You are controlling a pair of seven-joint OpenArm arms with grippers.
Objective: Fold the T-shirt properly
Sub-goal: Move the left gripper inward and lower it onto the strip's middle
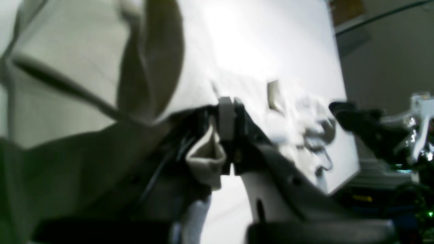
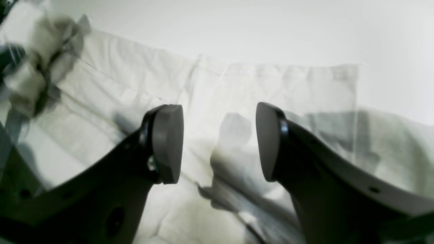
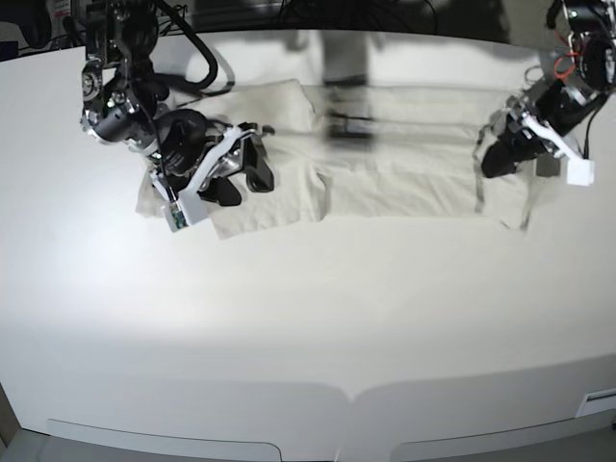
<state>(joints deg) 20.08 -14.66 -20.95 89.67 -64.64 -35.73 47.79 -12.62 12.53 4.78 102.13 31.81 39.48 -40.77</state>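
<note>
Cream cotton T-shirt (image 3: 385, 159): spread on white table (image 3: 308, 318), long axis 9-to-3 in base view, sleeve end toward 9. Left gripper (image 1: 228, 135) at 3 o'clock end, clamped on a fold of cloth. Right gripper (image 2: 219, 142) at 9 o'clock end, jaws apart, empty, well above fabric.

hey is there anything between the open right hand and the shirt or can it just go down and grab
Nothing visible stands in the way. The right hand hangs open directly over the T-shirt, with only bare cloth showing between its fingers. The left hand is far across the table, shut on the shirt's other end.
</note>
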